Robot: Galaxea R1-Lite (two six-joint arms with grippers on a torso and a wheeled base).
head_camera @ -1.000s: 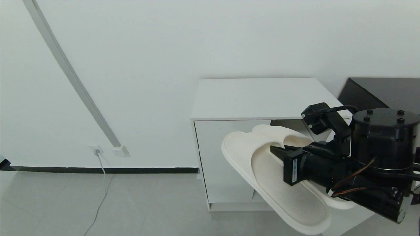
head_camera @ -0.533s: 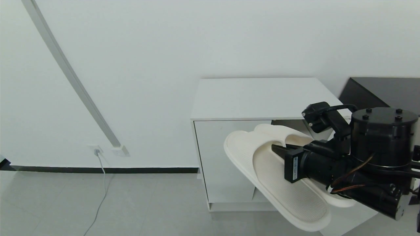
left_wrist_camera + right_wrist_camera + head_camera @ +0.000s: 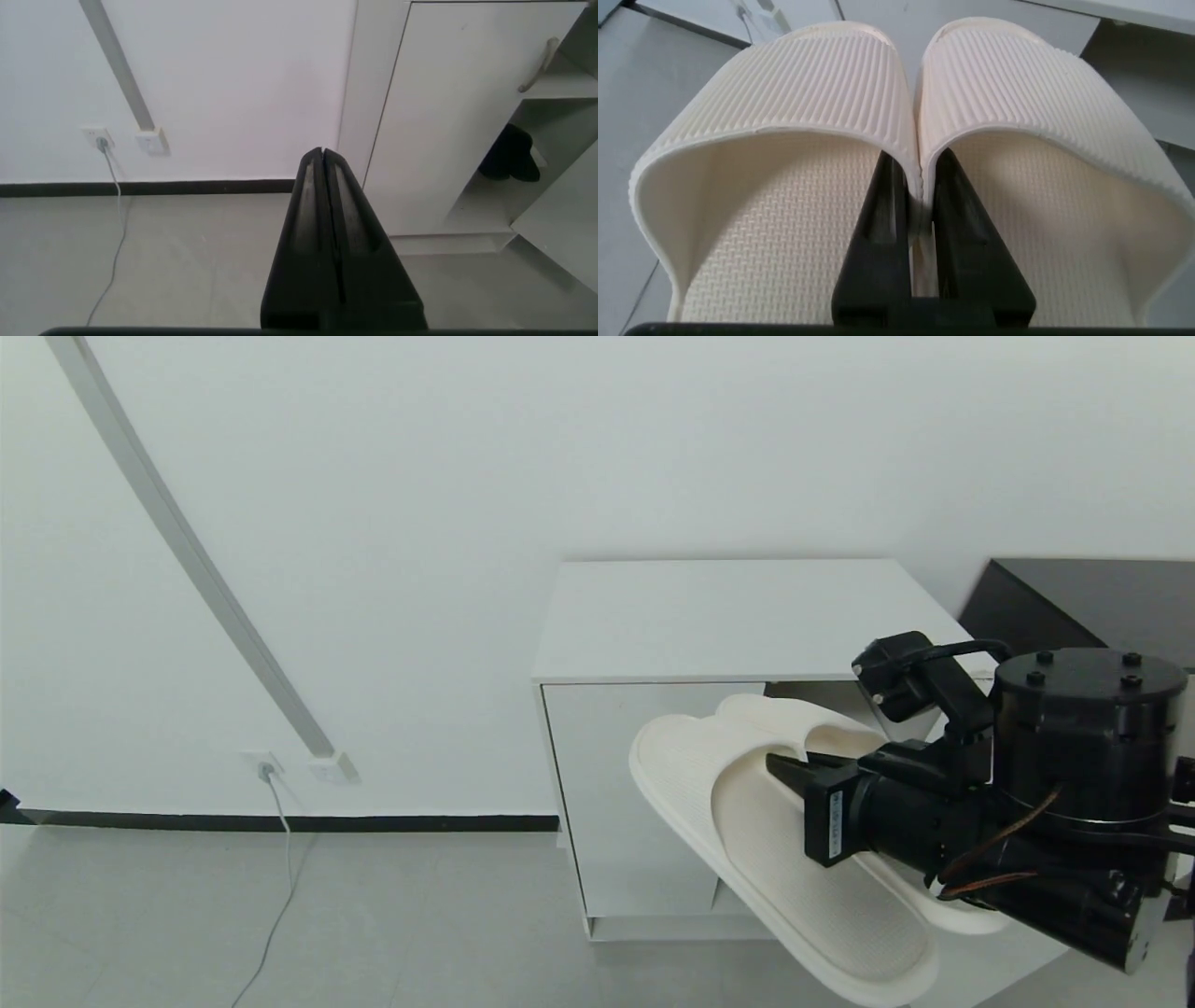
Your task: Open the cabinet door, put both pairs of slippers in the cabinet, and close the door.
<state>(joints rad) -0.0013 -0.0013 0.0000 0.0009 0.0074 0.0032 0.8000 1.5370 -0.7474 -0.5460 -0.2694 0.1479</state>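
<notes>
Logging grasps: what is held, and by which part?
Right end effector pinches the slipper pair by adjoining inner edges; left end effector holds nothing.

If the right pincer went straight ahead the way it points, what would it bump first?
Probably the closed cabinet door, and the slippers held in the right pincer would touch first. Depth is unclear.

The black two-fingered right gripper (image 3: 915,177) is clamped on a pair of cream ribbed foam slippers (image 3: 799,103). One finger sits inside each slipper, pinching their touching inner strap edges together, and the toes point away from it.
</notes>
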